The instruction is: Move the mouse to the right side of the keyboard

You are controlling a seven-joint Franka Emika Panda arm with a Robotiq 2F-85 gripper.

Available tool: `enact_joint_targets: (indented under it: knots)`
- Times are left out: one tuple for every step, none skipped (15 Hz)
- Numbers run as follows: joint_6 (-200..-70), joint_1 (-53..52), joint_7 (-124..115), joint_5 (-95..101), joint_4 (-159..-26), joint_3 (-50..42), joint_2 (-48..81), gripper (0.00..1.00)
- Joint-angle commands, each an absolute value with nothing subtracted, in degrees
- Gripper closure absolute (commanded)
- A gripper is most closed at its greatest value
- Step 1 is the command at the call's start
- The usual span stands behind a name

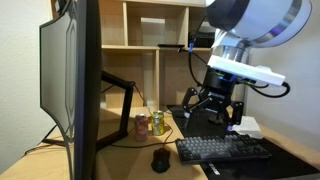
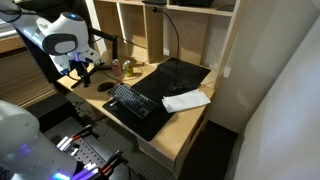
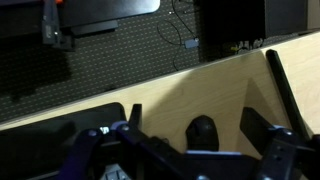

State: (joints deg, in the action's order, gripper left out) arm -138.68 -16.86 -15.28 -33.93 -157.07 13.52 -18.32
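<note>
Overhead, the claw (image 1: 215, 116), wide apart and empty, above the surface (image 1: 125, 162); the mouse (image 1: 160, 160) beside the keyboard (image 1: 225, 150).

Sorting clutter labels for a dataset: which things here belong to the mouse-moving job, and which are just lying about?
Job: mouse, keyboard, claw.
Lying about: drink cans, monitor, white sheet.

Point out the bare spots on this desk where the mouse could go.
Bare desk mat lies between the keyboard and the lamp. Bare wood of the desk borders the white paper. It is crowded in the corner holding the cans, mouse and gripper.
</note>
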Motion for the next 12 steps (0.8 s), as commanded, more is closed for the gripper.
enact_joint_targets:
  knots:
    - [-154.51,-19.01,-16.32,-38.46,-153.46,17.01,-6.53,0.00]
    - [-158.30,-19.16,-16.04,-39.54,-152.08,16.86,-3.74,0.00]
    - [-159.39,-19.70,-15.64,-42.77,-150.52,16.11,-1.85,0.00]
    - [-157.40,-19.47,-14.77,-46.09,-149.30,15.12,-2.21,0.00]
    - [-157.54,-19.21,-16.68,-41.63,-152.93,16.86,-5.27,0.00]
    - [-157.52,-18.99,-16.35,-42.06,-151.84,16.69,-4.01,0.00]
    - [-157.52,-18.95,-16.40,-41.89,-151.76,16.69,-3.80,0.00]
    - [-157.50,-18.99,-16.42,-41.89,-151.85,16.75,-3.95,0.00]
    - [-157.47,-19.07,-16.46,-41.90,-151.99,16.81,-4.25,0.00]
    - [-157.47,-19.09,-16.47,-41.90,-152.01,16.82,-4.37,0.00]
    - [-158.17,-18.83,-17.34,-40.10,-151.09,16.97,-1.41,0.00]
    - [-160.27,-19.34,-15.90,-42.09,-149.17,17.13,1.75,0.00]
